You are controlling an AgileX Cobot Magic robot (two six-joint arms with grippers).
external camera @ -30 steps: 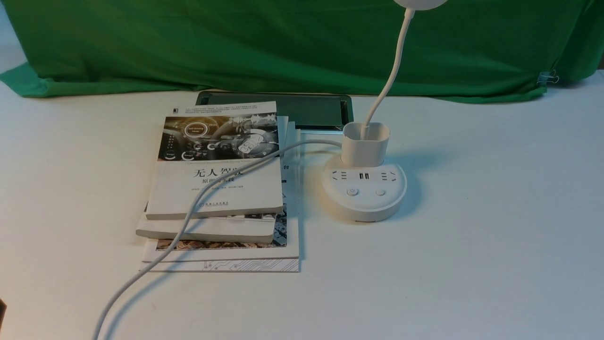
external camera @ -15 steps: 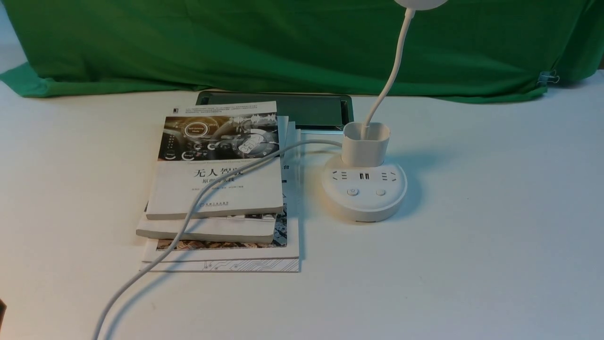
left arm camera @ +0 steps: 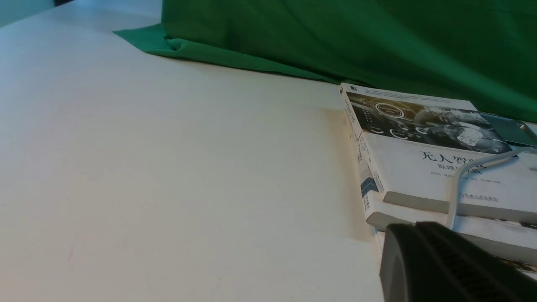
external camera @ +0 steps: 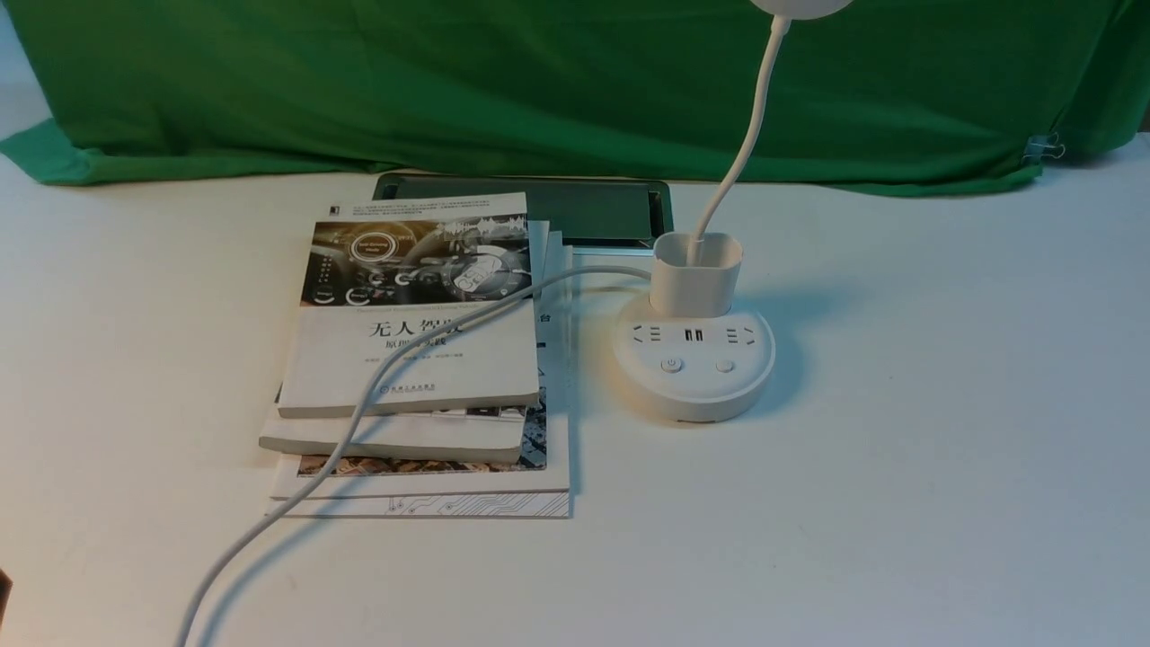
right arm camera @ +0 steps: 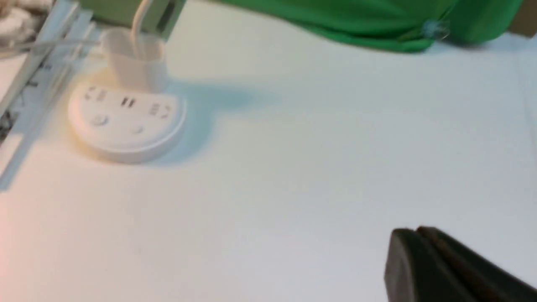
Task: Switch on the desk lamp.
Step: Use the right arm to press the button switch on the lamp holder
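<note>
The white desk lamp [external camera: 693, 364] stands mid-table, right of the books. Its round base carries sockets, USB ports and two buttons [external camera: 671, 365]; a cup-shaped holder [external camera: 695, 274] and a thin gooseneck [external camera: 746, 144] rise from it, and the head [external camera: 800, 7] is cut off at the top edge. It shows blurred in the right wrist view [right arm camera: 126, 119]. My left gripper [left arm camera: 415, 226] is shut and empty, near the books. My right gripper [right arm camera: 415, 230] is shut and empty, well away from the lamp. Neither gripper shows in the front view.
A stack of books [external camera: 418, 359] lies left of the lamp, with the lamp's white cord [external camera: 359, 404] trailing over it toward the table's front edge. A dark tablet [external camera: 575, 211] lies behind the books. A green cloth [external camera: 539, 81] covers the back.
</note>
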